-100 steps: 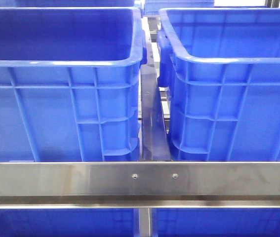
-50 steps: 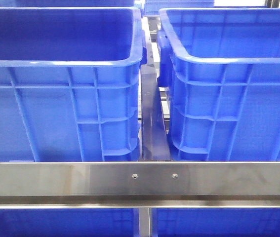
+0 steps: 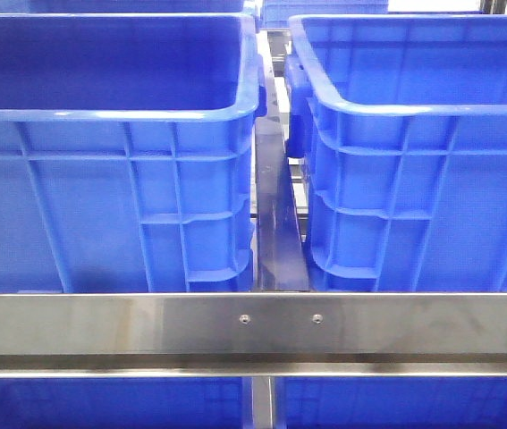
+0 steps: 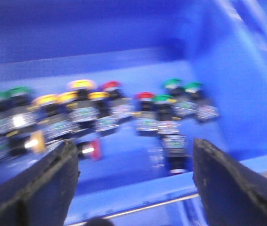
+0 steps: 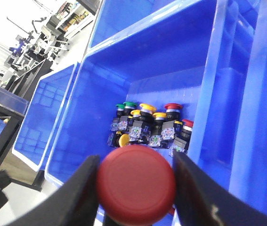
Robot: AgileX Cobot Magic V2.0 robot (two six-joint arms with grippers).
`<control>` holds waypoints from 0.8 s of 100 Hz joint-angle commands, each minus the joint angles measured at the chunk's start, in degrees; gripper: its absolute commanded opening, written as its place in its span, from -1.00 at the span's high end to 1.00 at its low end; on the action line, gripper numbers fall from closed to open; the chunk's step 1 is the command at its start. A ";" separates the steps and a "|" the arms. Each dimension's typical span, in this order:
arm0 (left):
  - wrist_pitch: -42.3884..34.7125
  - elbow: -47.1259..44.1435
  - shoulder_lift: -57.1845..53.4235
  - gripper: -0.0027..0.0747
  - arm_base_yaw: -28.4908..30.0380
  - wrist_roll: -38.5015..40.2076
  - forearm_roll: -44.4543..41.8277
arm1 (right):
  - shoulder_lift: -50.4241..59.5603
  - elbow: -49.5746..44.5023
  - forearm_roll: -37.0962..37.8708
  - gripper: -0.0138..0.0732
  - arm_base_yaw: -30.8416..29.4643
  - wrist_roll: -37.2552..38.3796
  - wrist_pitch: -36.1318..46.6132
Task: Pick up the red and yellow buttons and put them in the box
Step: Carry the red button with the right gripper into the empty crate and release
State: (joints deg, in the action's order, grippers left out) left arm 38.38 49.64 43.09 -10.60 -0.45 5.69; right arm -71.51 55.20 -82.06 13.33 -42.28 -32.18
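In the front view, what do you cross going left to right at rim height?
Left blue bin → narrow gap with the dark divider → right blue bin.

From my front camera I see a steel rack rail (image 3: 280, 326) running across the frame. Directly above it, two blue bins sit side by side: the left bin (image 3: 110, 161) and the right bin (image 3: 423, 170), apart, a dark divider (image 3: 277, 223) between them.

The left gripper (image 4: 131, 181) hangs with its jaws spread wide; the right gripper (image 5: 135, 188) pinches a red button (image 5: 136, 183).
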 commanded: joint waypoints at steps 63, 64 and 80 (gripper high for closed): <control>-4.71 -6.59 -13.92 0.98 5.15 0.45 0.50 | 1.20 2.13 -2.49 0.36 0.05 -17.80 22.58; -4.71 -6.59 -13.92 0.98 5.15 0.45 0.50 | 1.20 2.13 -2.49 0.36 0.05 -18.20 23.97; -4.71 -6.59 -13.92 0.98 5.15 0.45 0.50 | -0.58 2.13 -2.49 0.36 0.05 -26.23 39.26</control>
State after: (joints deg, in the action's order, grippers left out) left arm 38.18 41.63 28.92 -5.49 -0.45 5.69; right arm -72.28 55.20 -83.50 13.33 -63.56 -1.83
